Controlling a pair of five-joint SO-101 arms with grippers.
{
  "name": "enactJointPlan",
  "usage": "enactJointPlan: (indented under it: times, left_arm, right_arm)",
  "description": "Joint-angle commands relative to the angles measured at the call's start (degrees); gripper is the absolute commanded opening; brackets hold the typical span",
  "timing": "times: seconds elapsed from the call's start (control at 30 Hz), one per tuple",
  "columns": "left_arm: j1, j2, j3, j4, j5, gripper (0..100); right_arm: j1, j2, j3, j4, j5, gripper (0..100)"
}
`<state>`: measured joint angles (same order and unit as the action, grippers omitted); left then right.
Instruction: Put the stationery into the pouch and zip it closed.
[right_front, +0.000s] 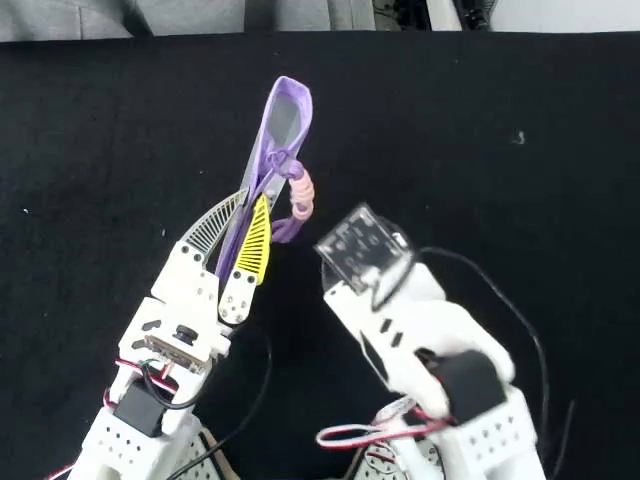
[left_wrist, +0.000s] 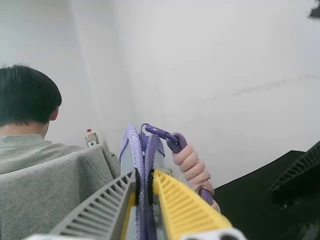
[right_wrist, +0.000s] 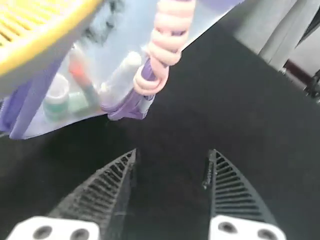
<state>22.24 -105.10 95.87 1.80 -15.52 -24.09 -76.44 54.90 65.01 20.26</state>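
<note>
Above black table (right_front: 100, 120), pouch (right_front: 285, 115), white wall (left_wrist: 225, 60)

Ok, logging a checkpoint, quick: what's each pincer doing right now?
Left pincer: closed on the purple pouch.
Right pincer: open, holding nothing.

Lab-like test bench, black-covered table (right_front: 90, 120), bare white wall (left_wrist: 225, 60)

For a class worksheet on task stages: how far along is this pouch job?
Done: stationery sits inside the pouch, seen through its clear side. In hand: the left gripper is shut on the pouch; the right gripper is open near the pink coil. Left: whether it is zipped shut cannot be told.
</note>
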Motion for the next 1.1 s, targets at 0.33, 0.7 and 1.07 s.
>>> enactJointPlan:
  times: [0.33, 0.7, 1.07]
  left_arm:
    - [-1.27, 0.44, 1.45, 0.26, 0.44, 3]
    - [-1.27, 0.44, 1.45, 0.26, 0.53, 3]
    - [-1.27, 0.44, 1.45, 0.26, 0.53, 3]
  right_arm:
    - [-0.09, -6.73, 19.47, -24.35, 4.31, 21.2]
    - [-0.44, -7.08, 31.96, -44.75, 4.22, 21.2]
    - [-1.32, -7.08, 34.07, -51.08, -2.64, 21.2]
